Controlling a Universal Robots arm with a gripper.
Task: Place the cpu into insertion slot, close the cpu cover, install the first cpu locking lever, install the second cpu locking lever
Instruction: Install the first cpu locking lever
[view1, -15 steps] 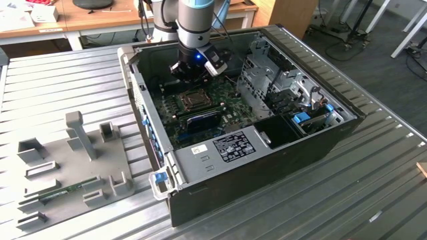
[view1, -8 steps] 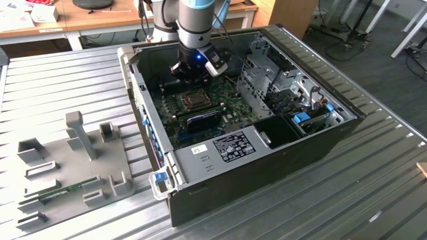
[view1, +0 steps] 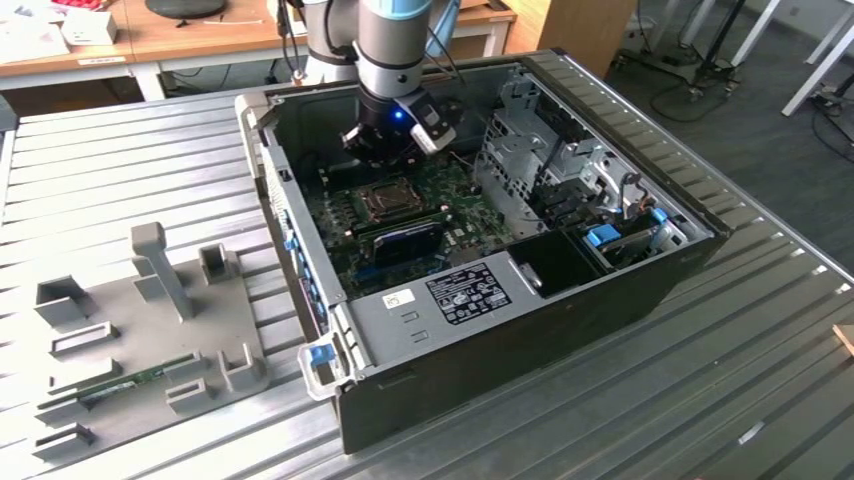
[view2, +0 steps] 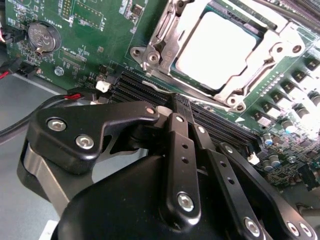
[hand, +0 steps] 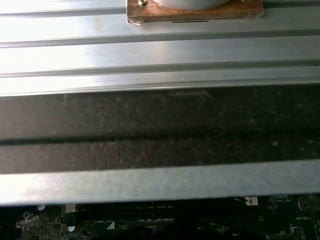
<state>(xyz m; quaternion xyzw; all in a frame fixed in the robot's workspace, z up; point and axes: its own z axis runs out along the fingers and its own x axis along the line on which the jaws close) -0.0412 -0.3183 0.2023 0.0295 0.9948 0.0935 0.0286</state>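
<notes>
Silvery metal frames the cpu (view2: 215, 50): it sits in the insertion slot (view1: 387, 200) with the cpu cover (view2: 272, 52) lying closed over its edges, its pale top showing through the cut-out. In the second wrist view the socket lies just beyond the tips of the gripper (view2: 165, 109), apart from them, with a row of black memory slots (view2: 135, 87) between the two. The black fingers (view2: 100, 125) are drawn together and have hold of nothing. Whether the locking levers beside the cover are hooked down I cannot tell from these angles. In the exterior view the gripper (view1: 384, 155) hangs inside the open computer case (view1: 534, 330), close above the green motherboard (view1: 461, 215) and just short of the socket
</notes>
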